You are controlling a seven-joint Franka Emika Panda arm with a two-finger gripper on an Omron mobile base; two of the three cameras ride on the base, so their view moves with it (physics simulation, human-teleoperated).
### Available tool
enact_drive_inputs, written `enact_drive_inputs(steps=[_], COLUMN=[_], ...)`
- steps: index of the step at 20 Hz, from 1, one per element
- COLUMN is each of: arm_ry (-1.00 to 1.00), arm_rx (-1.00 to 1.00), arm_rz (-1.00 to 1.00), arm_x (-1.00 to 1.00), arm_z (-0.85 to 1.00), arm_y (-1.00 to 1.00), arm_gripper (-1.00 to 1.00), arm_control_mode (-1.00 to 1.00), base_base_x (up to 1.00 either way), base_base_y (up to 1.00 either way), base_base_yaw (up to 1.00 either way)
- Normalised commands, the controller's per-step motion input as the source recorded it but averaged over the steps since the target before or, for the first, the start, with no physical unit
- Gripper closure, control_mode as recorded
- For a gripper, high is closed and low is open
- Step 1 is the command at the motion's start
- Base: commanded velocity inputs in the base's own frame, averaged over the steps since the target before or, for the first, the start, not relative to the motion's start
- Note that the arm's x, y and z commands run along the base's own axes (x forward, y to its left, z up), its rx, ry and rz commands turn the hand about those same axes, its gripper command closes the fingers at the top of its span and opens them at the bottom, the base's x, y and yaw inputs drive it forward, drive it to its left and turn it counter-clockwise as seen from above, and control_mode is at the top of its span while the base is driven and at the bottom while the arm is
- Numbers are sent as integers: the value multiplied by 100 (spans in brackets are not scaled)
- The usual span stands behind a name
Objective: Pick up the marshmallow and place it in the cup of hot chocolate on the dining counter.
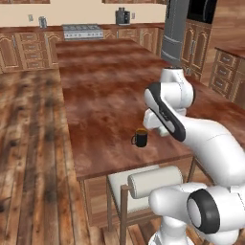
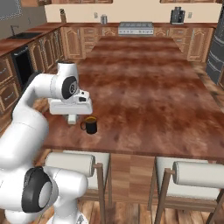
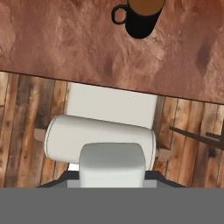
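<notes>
The marshmallow [image 3: 112, 162], a stubby white lump, sits at the bottom centre of the hand view, right between the fingers, which it hides. My gripper [image 2: 72, 117] is shut on it and hangs well above the height of the dining counter [image 2: 144, 96], just off its front edge. The cup of hot chocolate [image 2: 90, 125] is a black mug with a side handle and brown liquid. It stands on the counter a short way to the right of the gripper in the right base view. In the left base view the cup [image 1: 139, 138] stands to the left of my forearm. In the hand view the cup [image 3: 140, 17] is at the top edge.
Cushioned stools [image 2: 76, 168] [image 2: 192, 175] stand under the counter's front edge; one [image 3: 100, 140] lies directly below the hand. Cabinets, a stove [image 2: 135, 28] and a coffee machine [image 2: 177, 15] line the far wall. A fridge [image 1: 174, 33] stands at the back right.
</notes>
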Motion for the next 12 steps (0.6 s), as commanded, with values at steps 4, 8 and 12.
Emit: enact_drive_inputs(steps=[4,8,12], arm_ry=[0,0,0], arm_rx=[0,0,0], arm_rz=[-2,-2,-3], arm_x=[54,44,41], arm_z=[-10,-24,-33], arm_y=[0,0,0], arm_gripper=[100,100,100], arm_control_mode=[-100,-100,-100], base_base_x=[0,0,0], base_base_y=[0,0,0], base_base_yaw=[0,0,0])
